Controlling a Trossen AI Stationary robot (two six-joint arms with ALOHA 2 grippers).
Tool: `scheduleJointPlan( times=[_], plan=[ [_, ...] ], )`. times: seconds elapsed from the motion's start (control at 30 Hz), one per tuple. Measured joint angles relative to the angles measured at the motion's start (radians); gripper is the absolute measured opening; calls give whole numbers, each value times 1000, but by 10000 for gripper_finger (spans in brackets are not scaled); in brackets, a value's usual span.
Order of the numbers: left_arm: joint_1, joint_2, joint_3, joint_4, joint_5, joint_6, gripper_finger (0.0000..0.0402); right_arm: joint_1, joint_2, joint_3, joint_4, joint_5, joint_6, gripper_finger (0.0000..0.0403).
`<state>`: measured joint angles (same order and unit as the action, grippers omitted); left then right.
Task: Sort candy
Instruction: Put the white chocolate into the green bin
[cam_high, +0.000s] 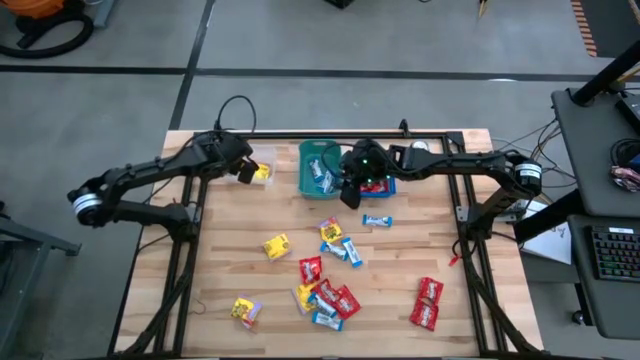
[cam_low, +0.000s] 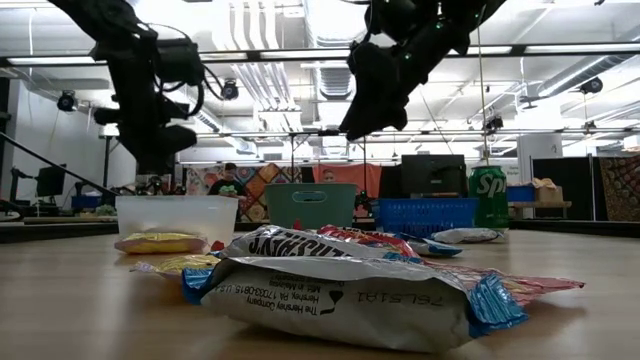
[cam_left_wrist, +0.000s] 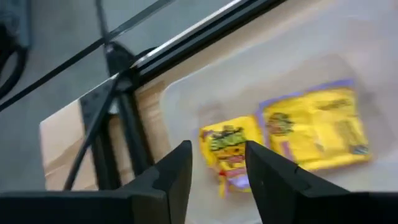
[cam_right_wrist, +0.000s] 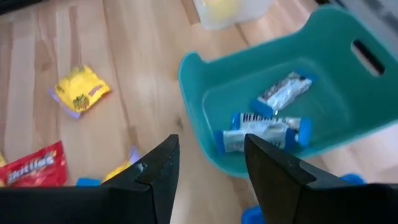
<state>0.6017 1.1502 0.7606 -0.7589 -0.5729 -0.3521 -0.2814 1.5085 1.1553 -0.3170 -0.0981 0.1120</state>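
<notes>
My left gripper (cam_high: 243, 169) hangs open and empty over a clear bin (cam_high: 262, 172) at the table's far left. In the left wrist view (cam_left_wrist: 217, 171) two yellow candies (cam_left_wrist: 314, 127) (cam_left_wrist: 229, 144) show in that bin below the fingers. My right gripper (cam_high: 350, 188) hangs open and empty over the near rim of a teal bin (cam_high: 318, 168). In the right wrist view (cam_right_wrist: 211, 163) three light-blue/white candies (cam_right_wrist: 264, 130) lie on the teal bin's floor (cam_right_wrist: 323, 106). Loose red, yellow and blue-white candies (cam_high: 325, 295) lie flat on the table's middle and near part.
A blue basket (cam_high: 380, 186) stands right of the teal bin, under the right arm. A green can (cam_low: 488, 197) stands at the far side. Single candies lie apart: yellow (cam_high: 276, 245), yellow (cam_high: 243, 311), red (cam_high: 428, 302), blue-white (cam_high: 377, 221). People show in the room behind (cam_low: 230, 180).
</notes>
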Motion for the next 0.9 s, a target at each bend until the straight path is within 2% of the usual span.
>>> scheduleJointPlan(
  times=[0.27,0.53,0.7,0.9],
  plan=[
    [-103,-25,14,96,151,89,137,22,0,0,-194,-15,99,171],
    [-236,-26,14,246,180,187,137,73,0,0,-480,-15,180,171],
    [-292,-26,14,337,183,255,137,125,-1,0,-630,-14,107,171],
    [-313,-26,14,397,191,307,137,202,-2,-36,-657,20,9,171]
  ],
)
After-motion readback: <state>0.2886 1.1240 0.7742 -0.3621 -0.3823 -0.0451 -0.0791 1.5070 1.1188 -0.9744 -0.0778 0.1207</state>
